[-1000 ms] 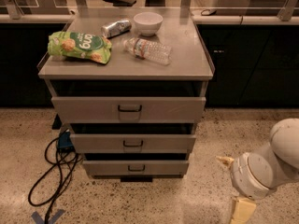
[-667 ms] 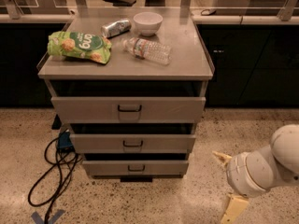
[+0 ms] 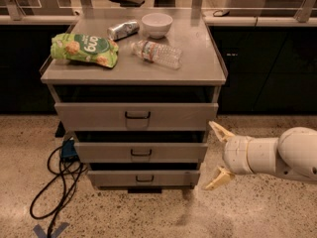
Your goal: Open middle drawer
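A grey metal cabinet [image 3: 213,76] has three drawers. The middle drawer [image 3: 99,151] has a small black bar handle [image 3: 141,153] centred on its front and stands slightly out, with a dark gap above it. The top drawer [image 3: 94,115] has the tallest front; the bottom drawer [image 3: 114,178] has the narrowest. My gripper [image 3: 219,155] is open, with cream fingers spread one above the other. It hovers just right of the cabinet at the height of the middle drawer, pointing left, and touches nothing.
On the cabinet top lie a green snack bag [image 3: 84,49], a can [image 3: 123,29], a white bowl [image 3: 157,24] and a plastic water bottle [image 3: 157,53]. A black cable [image 3: 57,182] coils on the speckled floor at the left. Dark counters stand behind.
My gripper and arm have moved left, from further right to beside the cabinet's right edge at middle drawer height. The drawers have not moved.
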